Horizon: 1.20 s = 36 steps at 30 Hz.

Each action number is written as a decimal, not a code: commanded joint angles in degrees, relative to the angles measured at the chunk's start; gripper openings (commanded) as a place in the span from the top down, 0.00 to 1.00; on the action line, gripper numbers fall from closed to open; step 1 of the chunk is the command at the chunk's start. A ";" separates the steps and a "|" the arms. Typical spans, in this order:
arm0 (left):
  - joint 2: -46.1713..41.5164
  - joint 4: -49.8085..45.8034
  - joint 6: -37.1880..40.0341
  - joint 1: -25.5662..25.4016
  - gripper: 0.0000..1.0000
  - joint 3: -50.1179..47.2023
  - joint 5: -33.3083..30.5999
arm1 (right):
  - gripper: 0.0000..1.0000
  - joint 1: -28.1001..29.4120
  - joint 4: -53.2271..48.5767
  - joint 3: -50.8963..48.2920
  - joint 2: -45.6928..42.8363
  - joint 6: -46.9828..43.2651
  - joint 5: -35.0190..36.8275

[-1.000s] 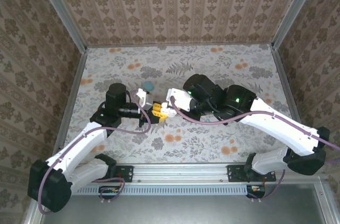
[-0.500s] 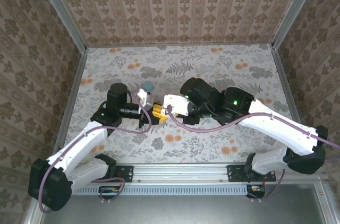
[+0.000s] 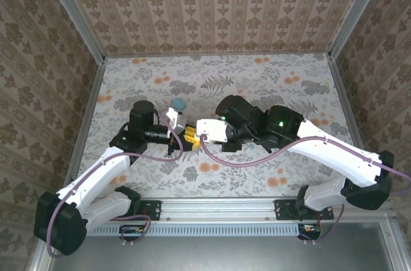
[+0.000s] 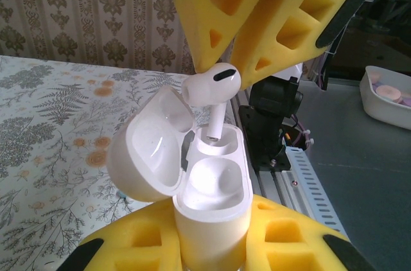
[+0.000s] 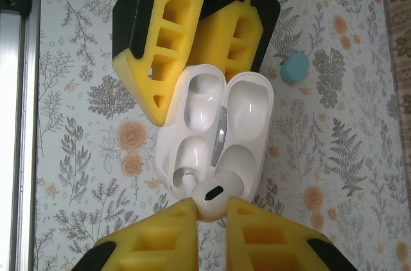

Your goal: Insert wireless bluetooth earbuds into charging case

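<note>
right tool (image 5: 210,210) has neared the charging case (image 4: 212,200), pinching an earbud (image 4: 209,85) stem-down over its socket; left tool (image 4: 212,248) clamps the case steady.

The white left arm (image 3: 96,178) and white right arm (image 3: 334,149) angle inward. The yellow-padded left gripper (image 4: 212,245) and yellow-padded right gripper (image 5: 212,216) meet tip to tip, both clamped.

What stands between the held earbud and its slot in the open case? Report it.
Nothing visible. The earbud has its stem at the mouth of an empty slot in the charging case; the lid is swung open, clear to one side.
</note>
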 commanded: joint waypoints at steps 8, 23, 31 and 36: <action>-0.10 -0.10 1.02 -1.00 1.00 2.23 3.33 | 0.88 0.49 1.30 -5.61 -1.80 -9.24 -1.86; -0.79 -0.73 1.22 -1.71 1.00 2.58 3.34 | 0.84 0.49 3.26 -9.41 -2.66 -22.02 -6.38; -0.90 -0.76 1.37 -2.13 1.00 2.80 3.06 | 0.74 0.40 5.66 -10.98 -1.66 -23.05 -7.03; -0.89 -1.07 1.44 -2.15 1.00 2.40 2.28 | 0.53 -0.08 8.88 -11.21 -3.06 -20.34 -7.69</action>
